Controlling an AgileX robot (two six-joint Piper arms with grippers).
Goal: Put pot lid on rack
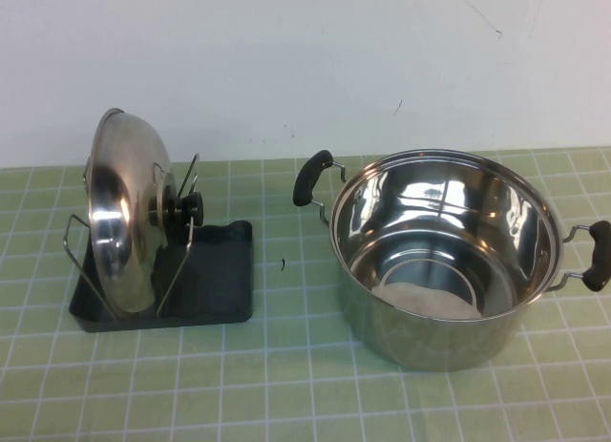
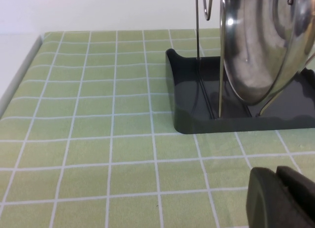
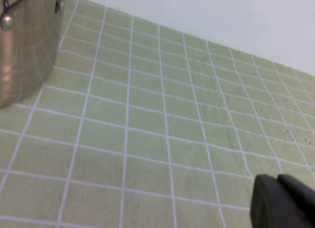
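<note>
Neither arm appears from above: the pot lid (image 1: pixel 122 213) stands on edge in the rack (image 1: pixel 212 289), left of the pot (image 1: pixel 444 256). Left wrist: the left gripper (image 2: pixel 283 196), fingers together, empty, lies just before the rack, nearer. Right wrist: the right gripper (image 3: pixel 285 201), likewise clenched, beside the pot.

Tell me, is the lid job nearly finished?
Looks done: the lid stands on edge between the wires of the rack, off the pot. Nothing is in hand; the left gripper and right gripper sit low over the table, apart from everything. Nothing visibly remains.
</note>
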